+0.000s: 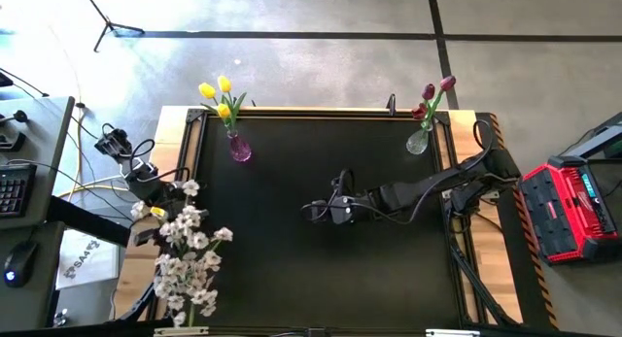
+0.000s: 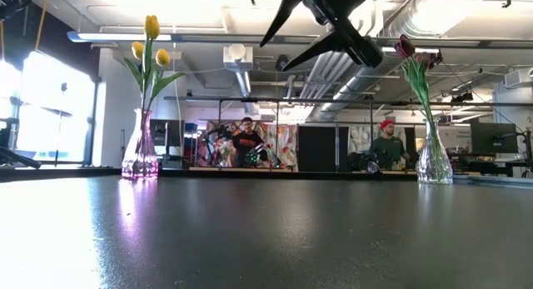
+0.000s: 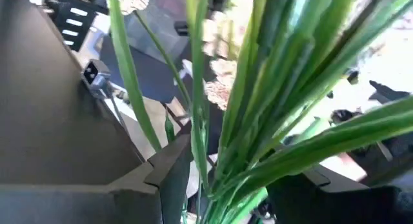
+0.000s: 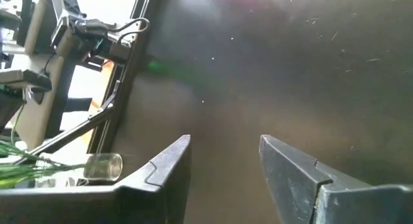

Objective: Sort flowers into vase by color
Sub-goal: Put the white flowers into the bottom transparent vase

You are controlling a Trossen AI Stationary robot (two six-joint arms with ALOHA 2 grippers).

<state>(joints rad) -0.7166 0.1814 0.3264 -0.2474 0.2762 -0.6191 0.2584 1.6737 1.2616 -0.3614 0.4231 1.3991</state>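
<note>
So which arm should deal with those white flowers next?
Probably the left: its gripper is open around the white flowers' stems. The right gripper hangs open and empty above mid-table.

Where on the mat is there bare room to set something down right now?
The black mat is bare between the purple vase of yellow tulips and the clear vase of dark red tulips, and along the near edge. The right gripper hangs open above mid-mat. The left edge is crowded: the left gripper is open around the white blossom spray there.
</note>
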